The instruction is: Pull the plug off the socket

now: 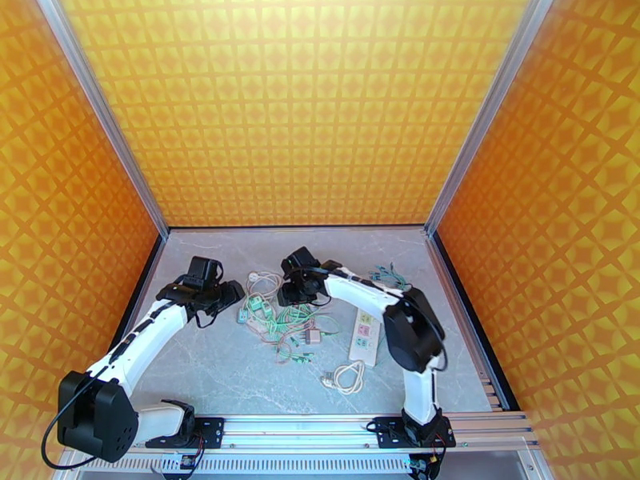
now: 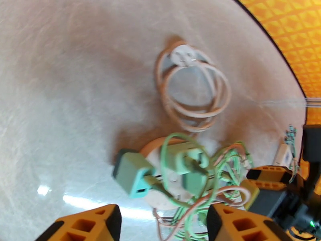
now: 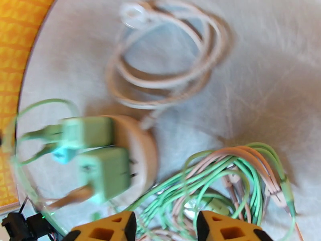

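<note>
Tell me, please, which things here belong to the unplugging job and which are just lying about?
Job: green plugs, small white socket holding them.
Lying about: long power strip, coiled white cord, loose green cables.

White round plastic socket lies flat approx 9 o'clock of grey table (image 1: 224, 370) centre. Two pale-green cube plugs (image 1: 257, 302) (image 3: 105, 172) sit pushed in. Its white cord (image 1: 265, 280) coils at 1 o'clock.

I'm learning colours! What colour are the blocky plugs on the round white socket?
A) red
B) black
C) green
C: the blocky plugs against the round white socket are pale green, like many of the cables beside them.
</note>
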